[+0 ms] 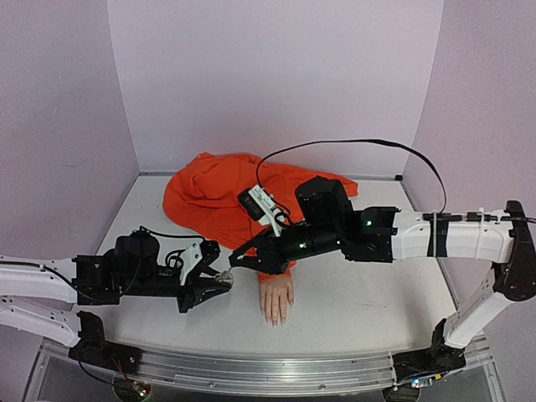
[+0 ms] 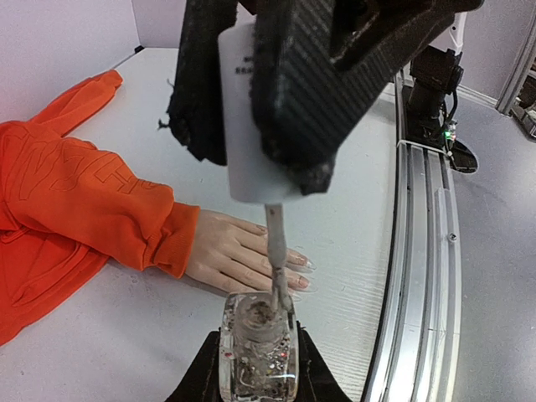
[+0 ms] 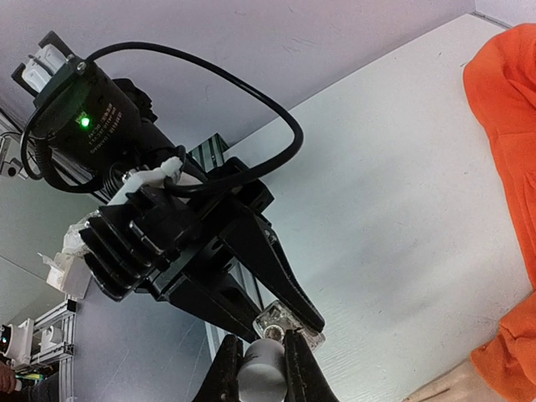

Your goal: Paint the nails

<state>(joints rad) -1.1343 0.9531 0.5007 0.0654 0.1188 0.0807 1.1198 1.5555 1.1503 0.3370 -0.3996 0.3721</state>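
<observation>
The right gripper point(image 3: 261, 368) is clamped on a white cap point(image 2: 239, 142), its jaws pressed against both sides of it. From the cap a thin brush point(image 2: 275, 251) hangs down with its tip inside the mouth of a small clear bottle point(image 2: 258, 335). The left gripper point(image 2: 258, 378) is closed around that bottle low on its body and holds it upright, just above the table point(image 1: 360, 306), towards the near left. Just right of the bottle lies the mannequin hand point(image 1: 277, 297), palm down, with its fingers pointing at the near edge. The nails point(image 2: 301, 282) at their tips are pale and glossy. They sit close to the bottle but apart from it, and the brush touches none of them. An orange sleeve point(image 2: 159, 234) covers the wrist; the rest of the orange garment point(image 1: 213, 193) is bunched up further back, toward the far wall. A metal rail point(image 1: 268, 370) runs along the table's near edge.
</observation>
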